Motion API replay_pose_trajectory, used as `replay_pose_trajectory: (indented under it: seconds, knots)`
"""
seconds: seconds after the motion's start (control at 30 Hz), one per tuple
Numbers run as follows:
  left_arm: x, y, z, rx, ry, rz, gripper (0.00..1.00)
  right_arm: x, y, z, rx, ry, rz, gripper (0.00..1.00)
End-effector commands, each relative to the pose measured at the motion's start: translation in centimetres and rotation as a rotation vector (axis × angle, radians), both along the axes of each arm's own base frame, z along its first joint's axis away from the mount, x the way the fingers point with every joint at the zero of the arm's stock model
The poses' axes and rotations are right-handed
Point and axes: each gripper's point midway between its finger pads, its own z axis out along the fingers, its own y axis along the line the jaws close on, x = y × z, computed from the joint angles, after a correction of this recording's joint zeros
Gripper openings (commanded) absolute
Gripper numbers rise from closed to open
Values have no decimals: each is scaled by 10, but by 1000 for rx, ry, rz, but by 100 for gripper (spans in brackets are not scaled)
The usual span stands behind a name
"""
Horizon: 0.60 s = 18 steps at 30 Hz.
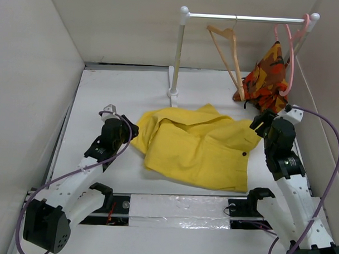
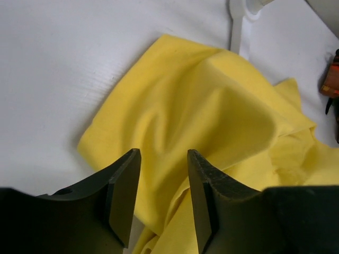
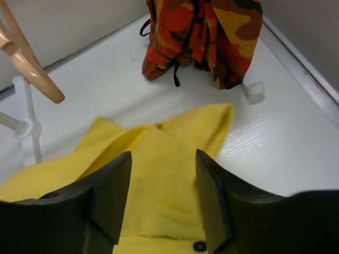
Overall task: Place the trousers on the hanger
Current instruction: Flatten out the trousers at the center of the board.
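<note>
The yellow trousers (image 1: 194, 144) lie crumpled on the white table between the arms. The tan wooden hanger (image 1: 228, 48) hangs by its hook from the rail at the back. My left gripper (image 1: 126, 128) is open, just over the trousers' left edge; in the left wrist view (image 2: 161, 159) yellow cloth (image 2: 212, 106) fills the space between and beyond its fingers. My right gripper (image 1: 257, 123) is open at the trousers' right edge; in the right wrist view (image 3: 161, 164) it hovers over the waistband (image 3: 159, 180) near a dark button (image 3: 199, 246). The hanger's end (image 3: 32, 71) shows there too.
A clothes rail (image 1: 245, 18) on a white post (image 1: 176, 60) stands at the back. An orange-red patterned garment (image 1: 269, 75) hangs from a thin pink hanger (image 1: 289, 53) at the right. Grey walls (image 1: 26, 72) enclose the table on three sides.
</note>
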Motion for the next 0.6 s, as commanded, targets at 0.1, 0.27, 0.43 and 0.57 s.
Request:
replay_pose_trajectory:
  seconds: [0.1,0.27,0.43,0.57]
  knots:
    - [-28,7,-60,-31,152,52,36,10,41,59,10,-165,221,70]
    - [-32,14,-89,-33,197,111,41,-4,72,35,-55,-120,399,16]
    - [-21,-2,-91,-81,169,55,44,-23,146,-9,-37,-19,765,15]
    - [-15,-8,-90,-97,155,38,28,-43,196,-46,-7,44,950,51]
